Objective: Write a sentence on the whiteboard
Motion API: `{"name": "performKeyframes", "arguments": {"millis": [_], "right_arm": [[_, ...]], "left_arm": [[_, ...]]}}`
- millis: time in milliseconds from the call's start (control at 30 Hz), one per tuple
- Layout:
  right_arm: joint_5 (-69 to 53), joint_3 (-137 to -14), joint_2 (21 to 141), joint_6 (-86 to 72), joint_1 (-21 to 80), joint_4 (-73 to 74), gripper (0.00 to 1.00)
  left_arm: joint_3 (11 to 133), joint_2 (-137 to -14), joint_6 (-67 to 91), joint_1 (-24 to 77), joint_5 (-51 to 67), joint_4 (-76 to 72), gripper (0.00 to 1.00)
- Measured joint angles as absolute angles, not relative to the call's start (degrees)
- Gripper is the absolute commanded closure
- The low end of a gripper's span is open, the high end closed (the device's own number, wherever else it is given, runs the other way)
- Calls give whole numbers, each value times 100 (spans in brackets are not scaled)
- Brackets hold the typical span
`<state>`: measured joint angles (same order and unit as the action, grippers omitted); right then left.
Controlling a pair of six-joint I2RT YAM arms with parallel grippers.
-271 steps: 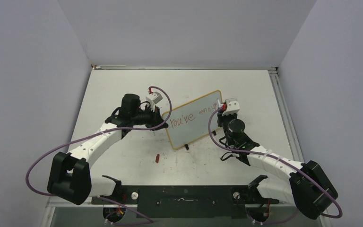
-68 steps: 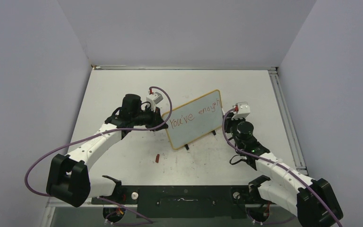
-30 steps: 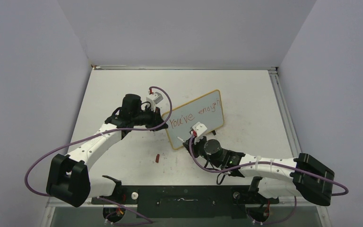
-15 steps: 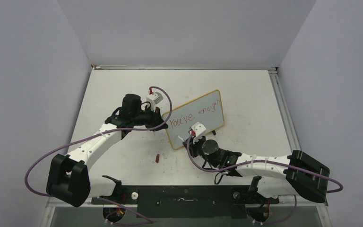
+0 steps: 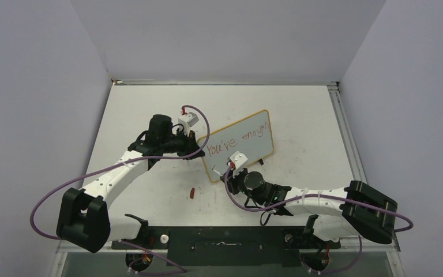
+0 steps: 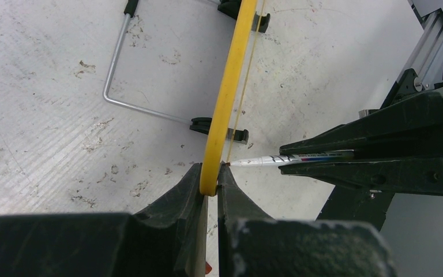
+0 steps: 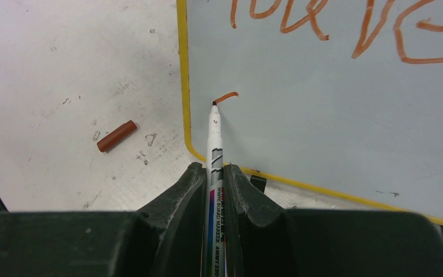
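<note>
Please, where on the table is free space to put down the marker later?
Bare table lies right of the whiteboard, up to the rail, and behind it to the far edge. Crowded: around the board's left end, where the left end effector, right end effector, marker and cap gather.

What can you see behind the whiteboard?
Left wrist view: a bent metal wire stand rests on the table behind the whiteboard, ending at a black clip by its rim. The board's back face is edge-on, unseen.
</note>
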<state>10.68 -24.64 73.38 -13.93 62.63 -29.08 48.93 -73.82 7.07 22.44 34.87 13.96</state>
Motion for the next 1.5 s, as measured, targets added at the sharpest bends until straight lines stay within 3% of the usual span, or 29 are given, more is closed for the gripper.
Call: {"name": "performKeyframes", "arguments": {"millis": [1500], "right_arm": [[1461, -2432, 7218, -1315, 6309, -2744, 95]], "left_arm": [[4893, -7382, 707, 2246, 3479, 1398, 100]]}}
